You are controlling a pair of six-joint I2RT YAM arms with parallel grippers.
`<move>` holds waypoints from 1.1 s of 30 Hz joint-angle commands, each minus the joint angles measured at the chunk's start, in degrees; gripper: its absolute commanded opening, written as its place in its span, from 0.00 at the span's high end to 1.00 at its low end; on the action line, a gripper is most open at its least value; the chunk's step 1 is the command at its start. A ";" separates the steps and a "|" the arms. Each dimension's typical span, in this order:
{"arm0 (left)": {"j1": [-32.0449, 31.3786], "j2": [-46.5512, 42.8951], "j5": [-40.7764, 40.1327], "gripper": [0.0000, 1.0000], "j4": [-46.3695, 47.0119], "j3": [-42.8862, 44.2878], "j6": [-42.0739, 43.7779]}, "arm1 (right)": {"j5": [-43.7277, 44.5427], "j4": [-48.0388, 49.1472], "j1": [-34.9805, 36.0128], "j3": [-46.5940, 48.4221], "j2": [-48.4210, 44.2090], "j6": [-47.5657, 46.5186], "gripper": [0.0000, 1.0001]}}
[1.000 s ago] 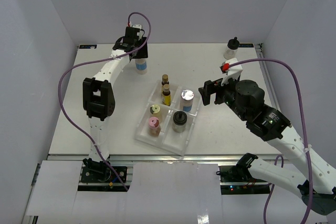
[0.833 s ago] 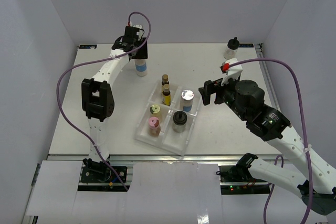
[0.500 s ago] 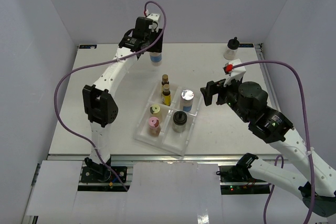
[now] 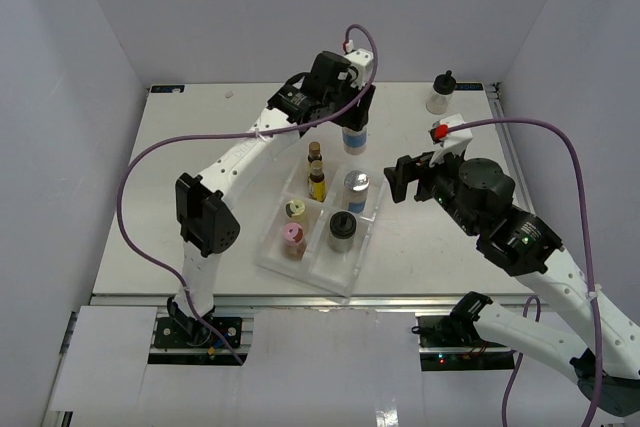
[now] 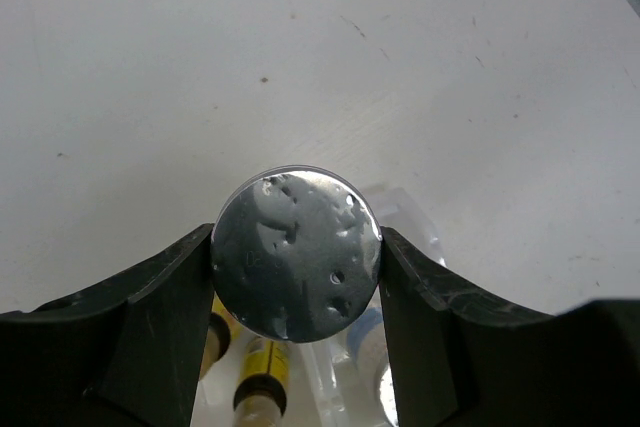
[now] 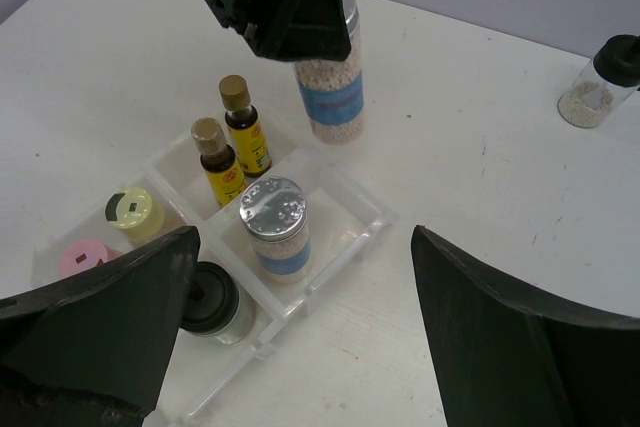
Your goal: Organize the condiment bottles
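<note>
The left gripper [image 4: 352,113], half open, squeezes a jar [image 6: 330,92] with a silver lid by the tray's [image 6: 374,217] far edge. The right gripper [image 4: 405,178] is wide open and holds nothing.

The white-and-black left arm [image 4: 238,155] rises from its base at the near edge, bends at a black elbow and stretches far forward and across to the right. Its black left gripper [image 4: 353,117] points downward, its fingers [image 5: 150,332] pressed on either side of an upright clear, silver-lidded, blue-labelled jar [image 5: 297,252]. The white-and-black right arm [image 4: 512,235] reaches in from the near right, wrist raised. Its black right gripper [image 4: 403,179] faces left, fingers [image 6: 515,332] spread wide with nothing between them.
</note>
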 commanded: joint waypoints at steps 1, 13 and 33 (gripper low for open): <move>-3.49 -5.34 -2.35 1.00 0.94 -0.29 -1.07 | 0.94 2.94 0.16 -0.39 -1.33 0.06 0.07; -7.63 -6.38 -4.27 1.00 3.39 -8.14 -3.13 | 1.26 2.77 0.21 -0.28 -1.40 -0.71 0.07; -9.95 -7.84 -6.62 0.94 9.41 -18.98 -3.87 | 1.59 3.52 0.21 -1.52 -1.91 -0.20 0.07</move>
